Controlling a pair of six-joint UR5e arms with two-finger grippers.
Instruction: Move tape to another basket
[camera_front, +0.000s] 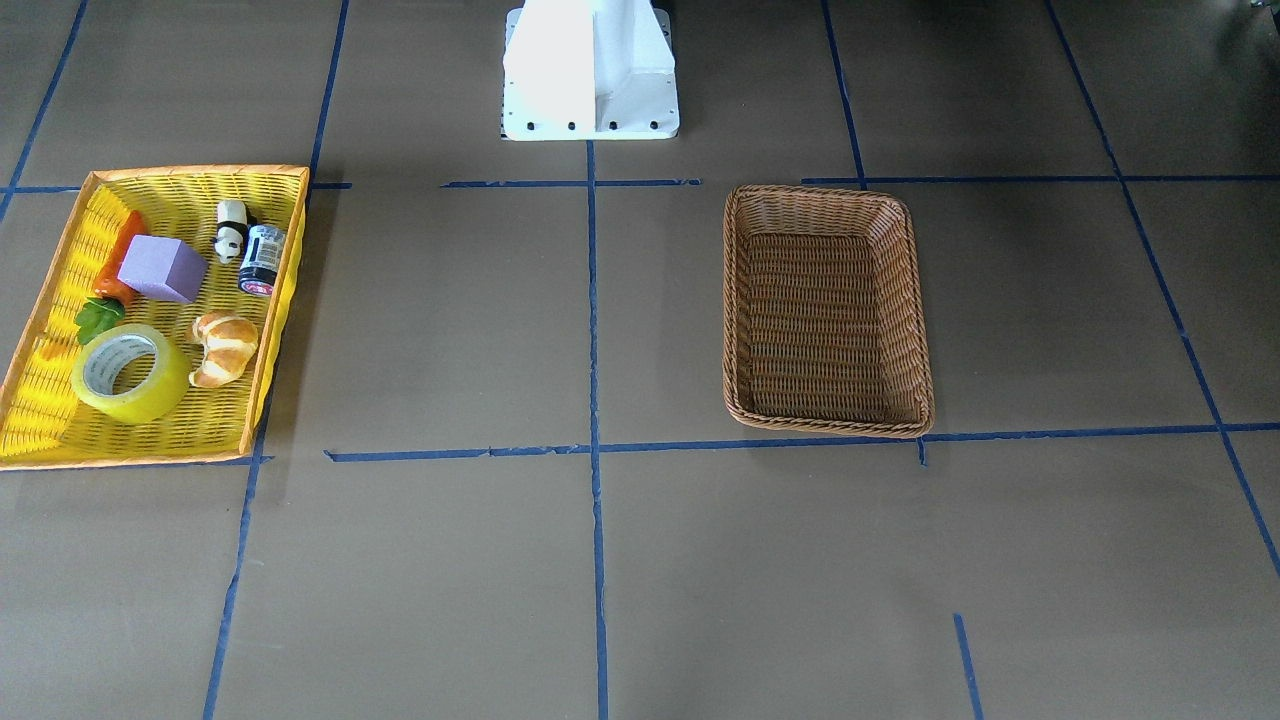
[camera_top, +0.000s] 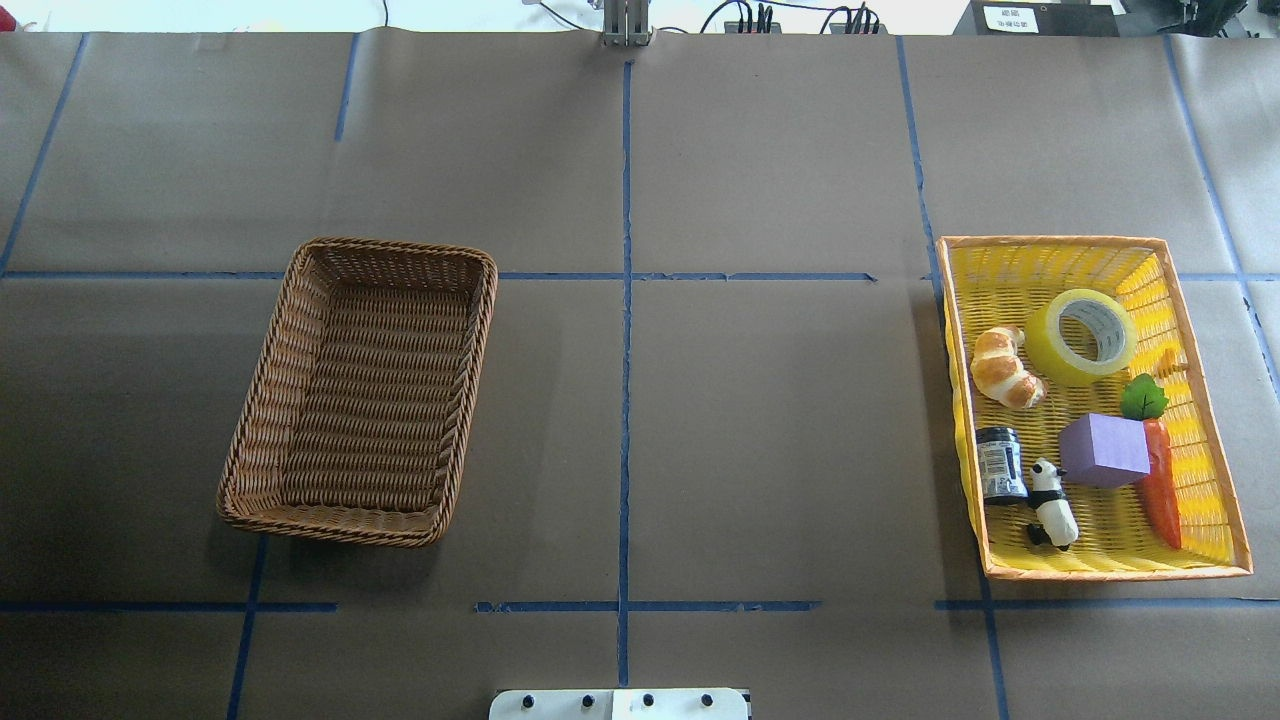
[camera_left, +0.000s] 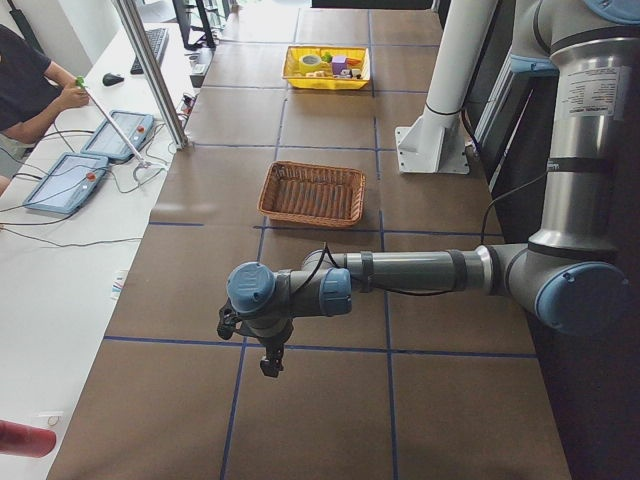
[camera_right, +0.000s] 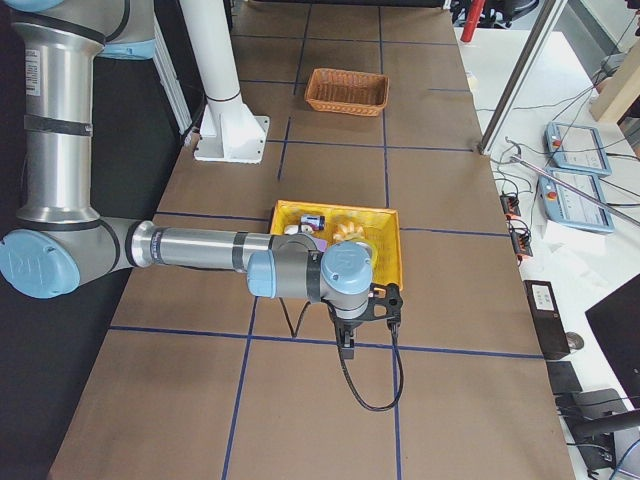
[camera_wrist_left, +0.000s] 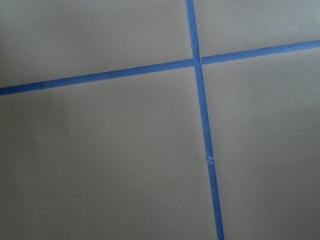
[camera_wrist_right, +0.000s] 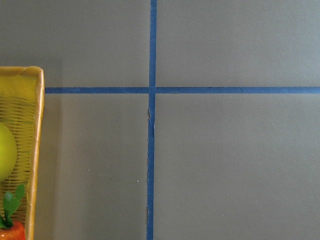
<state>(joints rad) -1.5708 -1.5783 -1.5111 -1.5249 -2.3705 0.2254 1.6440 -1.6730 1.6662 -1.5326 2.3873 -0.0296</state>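
The tape (camera_front: 130, 373), a yellow translucent roll with a white core, lies in the yellow orange-rimmed basket (camera_front: 200, 172) on my right side. It also shows in the overhead view (camera_top: 1082, 336), and its edge shows in the right wrist view (camera_wrist_right: 4, 152). The brown wicker basket (camera_top: 262, 400) stands empty on my left side, also seen from the front (camera_front: 905, 300). My left gripper (camera_left: 270, 365) hangs over bare table, past the brown basket. My right gripper (camera_right: 345, 345) hangs just outside the yellow basket. Both show only in side views, so I cannot tell if they are open.
The yellow basket also holds a croissant (camera_top: 1005, 368), a purple block (camera_top: 1103, 450), a toy carrot (camera_top: 1162, 488), a small dark jar (camera_top: 1000, 463) and a panda figure (camera_top: 1053, 503). The robot's white base (camera_front: 590, 70) stands between the baskets. An operator (camera_left: 30, 85) sits beside the table.
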